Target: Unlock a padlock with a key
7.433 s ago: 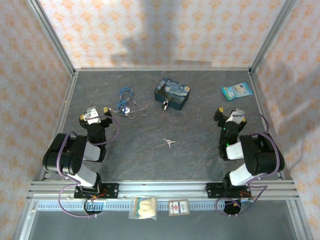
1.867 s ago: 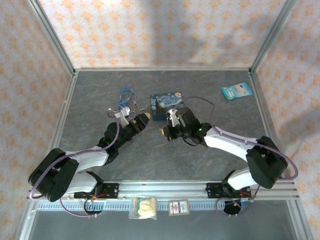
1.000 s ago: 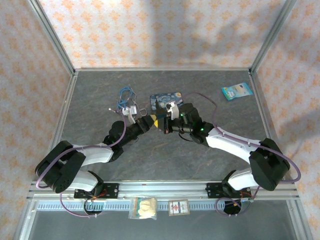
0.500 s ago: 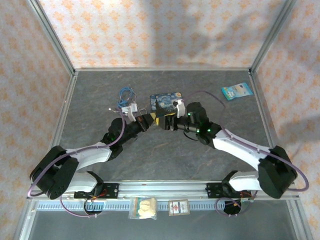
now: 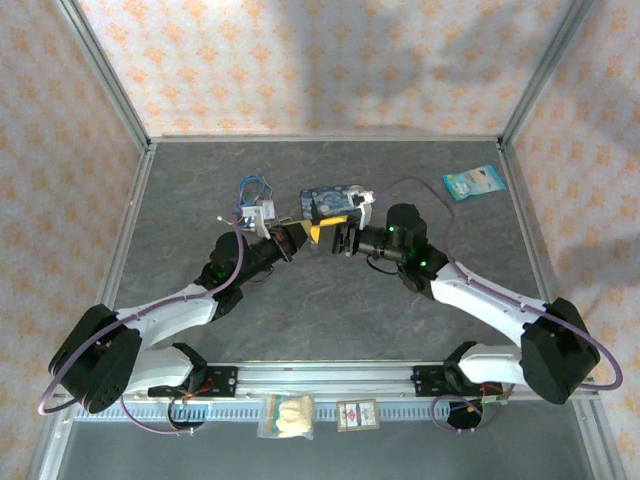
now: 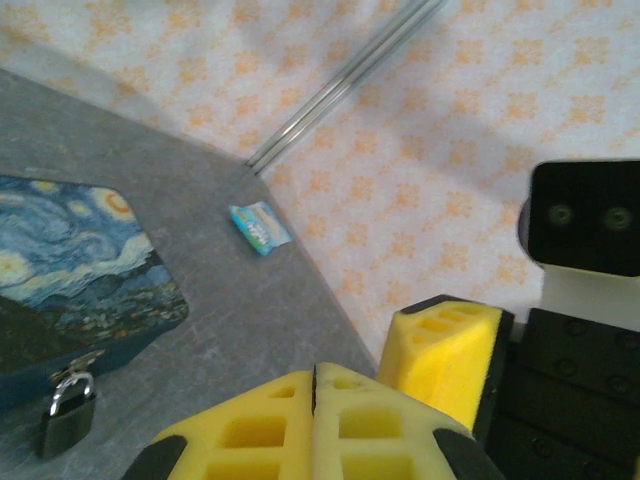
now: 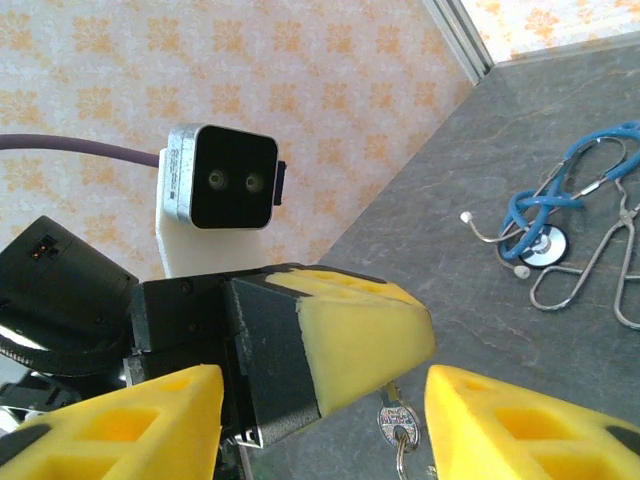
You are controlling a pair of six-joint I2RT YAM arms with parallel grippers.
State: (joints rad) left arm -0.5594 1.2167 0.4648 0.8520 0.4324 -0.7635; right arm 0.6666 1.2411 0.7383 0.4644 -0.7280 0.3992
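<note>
The left gripper [image 6: 315, 400] is seen squeezed tight, with its two yellow fingers pressed flat together. The key [image 7: 396, 424] is pinched in it, and the small silver end is seen poking out just under the yellow tips. The right gripper [image 7: 320, 425] is held open, with one yellow finger on each side of the left gripper, and nothing is held in it. The two grippers are seen nose to nose above the grey table [image 5: 300, 320], just in front of the blue box [image 6: 70, 270] with the starry picture on it. The padlock [image 6: 67, 410] is seen at the front of that box, right by its little latch, with its silver loop at the top. Whether it is hooked on the latch cannot be told. The key is kept apart from the padlock. A blue stethoscope [image 7: 545, 215] and metal scissors are laid on the table to the left of the box. A small blue packet [image 5: 472, 182] is laid near the far right corner
</note>
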